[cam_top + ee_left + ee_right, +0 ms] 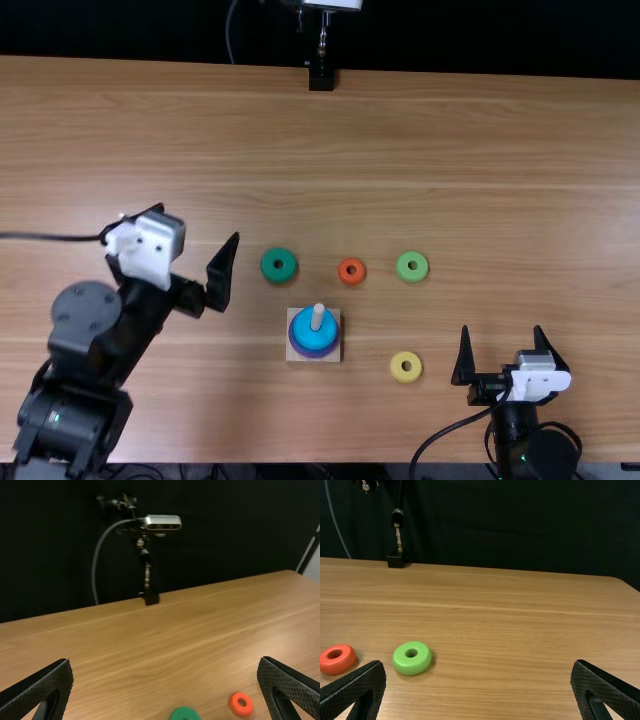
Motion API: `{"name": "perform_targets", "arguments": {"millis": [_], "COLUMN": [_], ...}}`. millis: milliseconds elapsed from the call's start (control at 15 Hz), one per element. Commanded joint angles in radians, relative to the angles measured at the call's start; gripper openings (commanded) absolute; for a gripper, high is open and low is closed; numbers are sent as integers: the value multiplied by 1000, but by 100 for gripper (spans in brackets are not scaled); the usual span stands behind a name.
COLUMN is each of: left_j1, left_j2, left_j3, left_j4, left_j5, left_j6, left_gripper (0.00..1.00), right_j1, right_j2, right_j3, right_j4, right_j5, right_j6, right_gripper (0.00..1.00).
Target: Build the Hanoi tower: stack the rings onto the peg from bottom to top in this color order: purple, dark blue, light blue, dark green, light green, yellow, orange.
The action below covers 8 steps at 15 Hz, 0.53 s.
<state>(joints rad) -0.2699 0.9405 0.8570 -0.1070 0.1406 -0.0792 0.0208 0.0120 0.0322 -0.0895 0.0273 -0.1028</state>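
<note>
While the light blue ring encircles the peg | left fingers: apart | right fingers: apart

No writing, label, brand, number or sign can be read anywhere in the top view or in either of the two wrist views.

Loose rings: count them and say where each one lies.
4. Beyond the peg, left to right: dark green ring, orange ring, light green ring. Yellow ring: right of the peg, on the near side.

Peg partly hidden by rings
</note>
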Motion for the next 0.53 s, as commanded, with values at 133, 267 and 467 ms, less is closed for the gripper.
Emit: {"name": "perform_targets", "arguments": {"millis": [133,267,467], "left_j1": [-48,-91,-95], "left_j2": [251,386,587], "left_j3": [132,235,370], "left_j4": [-97,-204,-405], "left_j5": [-4,-17,-71], "left_j6": [11,98,221], "left_gripper": [100,100,100], "right_j1": [-9,-9,-9], "right_j2": [-12,-12,-12], "right_j3": [-14,-14,-14], "right_j4": [0,0,0], "right_j5": [10,10,10], "right_j6": [0,0,0], "right_gripper": [100,100,100]}}
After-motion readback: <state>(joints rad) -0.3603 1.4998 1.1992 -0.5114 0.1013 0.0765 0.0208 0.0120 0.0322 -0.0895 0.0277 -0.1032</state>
